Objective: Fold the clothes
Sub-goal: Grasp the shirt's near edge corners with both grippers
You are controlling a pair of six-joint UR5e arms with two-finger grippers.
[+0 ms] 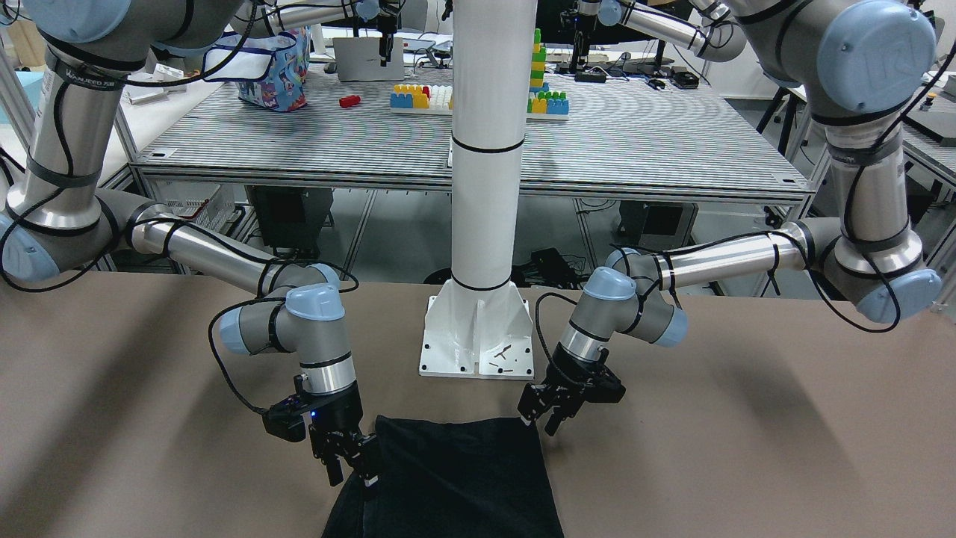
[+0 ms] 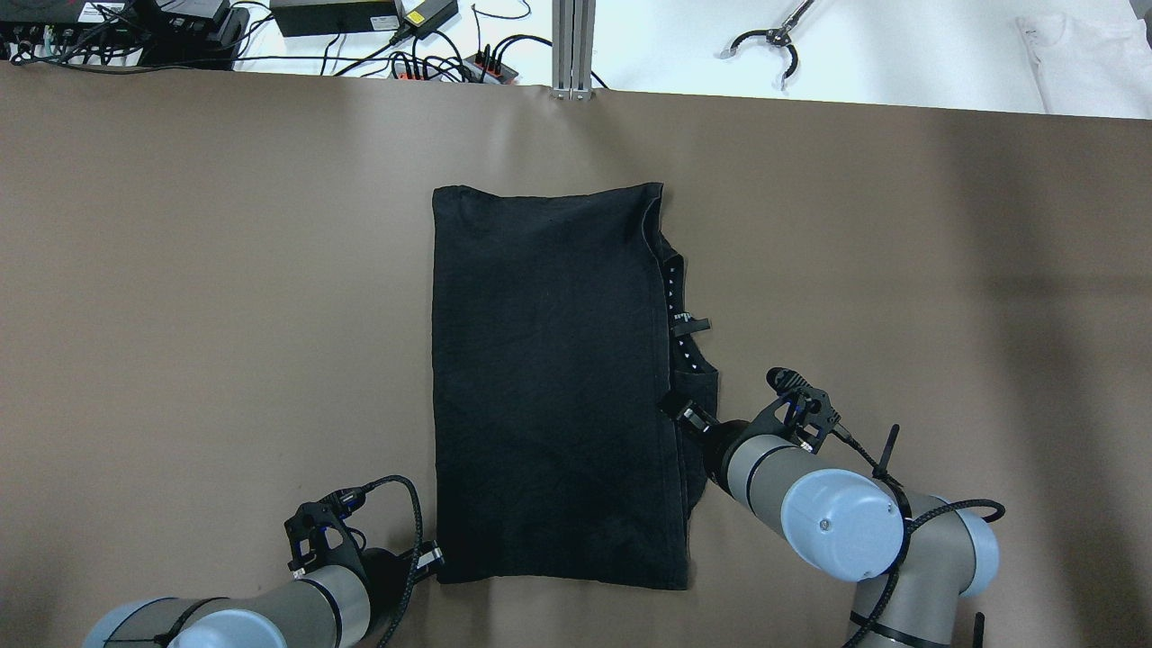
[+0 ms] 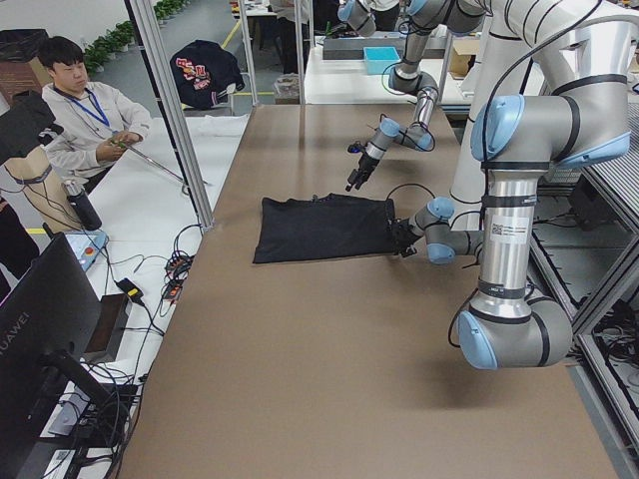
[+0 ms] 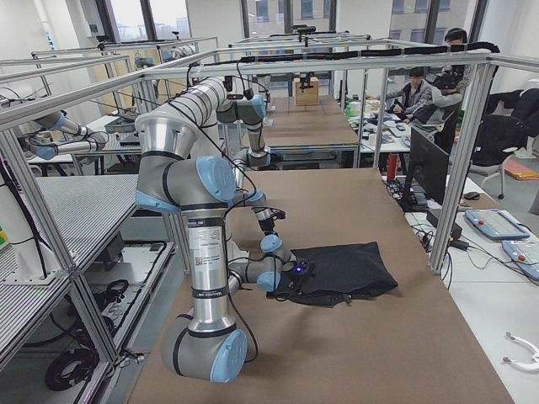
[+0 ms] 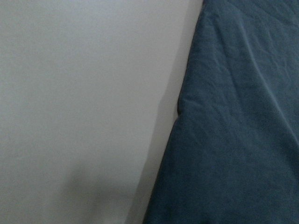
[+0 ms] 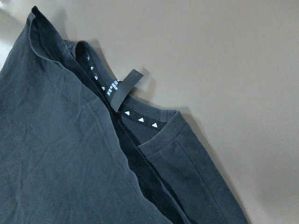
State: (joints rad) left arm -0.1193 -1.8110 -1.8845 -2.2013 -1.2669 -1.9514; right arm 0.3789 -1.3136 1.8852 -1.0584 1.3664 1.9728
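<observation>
The clothes are one black garment [image 2: 549,378] lying flat on the brown table, folded lengthwise, its collar and label [image 6: 122,88] peeking out along the right edge. My left gripper [image 1: 541,418] hovers low at the garment's near left corner with its fingers apart and nothing between them. The left wrist view shows only the fabric edge [image 5: 233,140] and bare table. My right gripper [image 1: 351,469] stands at the right edge, near the collar, fingers spread above the cloth [image 1: 463,478]. No fingers show in either wrist view.
The white pillar's base plate [image 1: 478,344] stands just behind the garment's near edge. Cables and power bricks [image 2: 360,36] lie past the table's far edge, with a white cloth [image 2: 1089,54] at the far right. A seated person [image 3: 90,120] is beyond that edge.
</observation>
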